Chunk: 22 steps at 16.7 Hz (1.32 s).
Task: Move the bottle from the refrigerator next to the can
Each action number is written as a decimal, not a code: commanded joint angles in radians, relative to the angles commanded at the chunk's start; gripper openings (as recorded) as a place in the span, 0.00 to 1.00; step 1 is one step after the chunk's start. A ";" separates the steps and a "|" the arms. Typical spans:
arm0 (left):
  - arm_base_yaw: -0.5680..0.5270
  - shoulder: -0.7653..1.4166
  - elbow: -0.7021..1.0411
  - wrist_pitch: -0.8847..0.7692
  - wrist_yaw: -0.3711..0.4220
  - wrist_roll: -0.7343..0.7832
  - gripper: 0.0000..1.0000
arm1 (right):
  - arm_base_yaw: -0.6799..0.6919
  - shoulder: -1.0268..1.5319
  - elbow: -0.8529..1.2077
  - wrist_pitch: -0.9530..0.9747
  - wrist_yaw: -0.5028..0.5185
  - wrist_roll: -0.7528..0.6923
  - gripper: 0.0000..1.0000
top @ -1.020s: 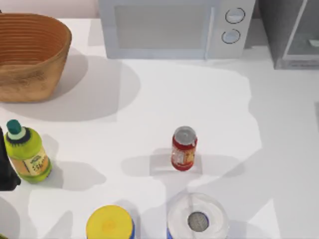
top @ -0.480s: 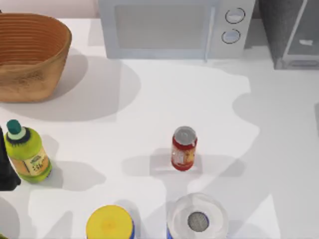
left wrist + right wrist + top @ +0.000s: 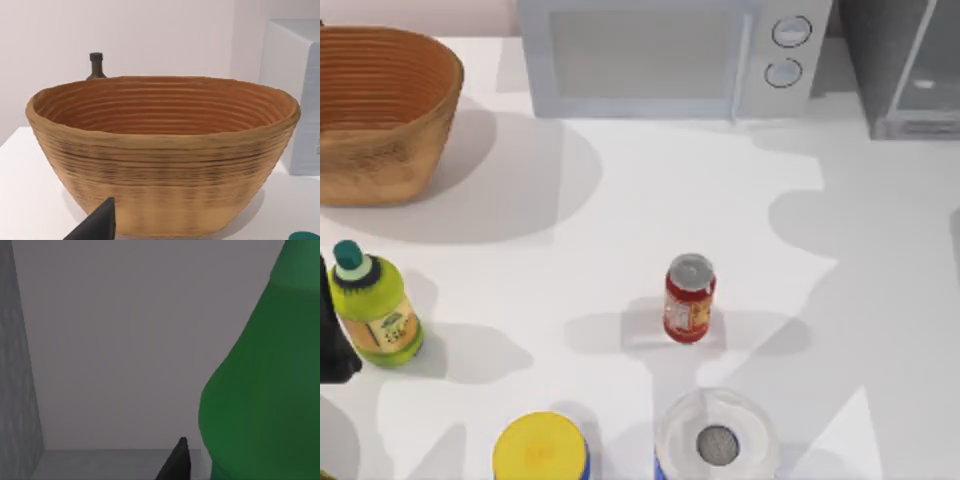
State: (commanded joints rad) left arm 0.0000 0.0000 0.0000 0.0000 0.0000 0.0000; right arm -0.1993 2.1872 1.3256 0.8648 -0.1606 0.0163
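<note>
From above, the red can stands upright near the middle of the white table, with a white roll and a yellow-lidded canister nearer the front edge and a stout yellow-green bottle at the left. A woven basket sits at the far left, a white microwave at the back, and the grey refrigerator in the back right corner with its pale door swung open. A dark piece of the left arm is parked at the left edge beside the stout bottle. The left wrist view faces the basket close up, a small dark bottle peeking behind its rim; one black finger of the left gripper pokes in, and I cannot tell whether its fingers are apart or together. The right wrist view looks into the refrigerator's grey interior, where the bright-green bottle bulges close on one side, standing on the cabinet floor. One black fingertip of the right gripper sits just beside the bottle's base, and the finger spacing cannot be made out. The bottle is probably light, smooth, slightly yielding plastic, so a grip around the straight body below the shoulder seems safest, firm enough not to slip.
</note>
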 joint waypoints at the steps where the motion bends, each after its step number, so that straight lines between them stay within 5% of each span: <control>1: 0.000 0.000 0.000 0.000 0.000 0.000 1.00 | -0.003 -0.018 -0.023 0.010 -0.003 0.000 0.00; 11: 0.000 0.000 0.000 0.000 0.000 0.000 1.00 | -0.062 -0.348 -0.572 0.202 -0.069 0.002 0.00; 22: 0.000 0.000 0.000 0.000 0.000 0.000 1.00 | 0.002 -0.373 -0.656 0.272 -0.009 0.012 0.00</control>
State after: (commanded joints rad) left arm 0.0000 0.0000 0.0000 0.0000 0.0000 0.0000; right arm -0.1971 1.8145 0.6692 1.1372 -0.1692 0.0279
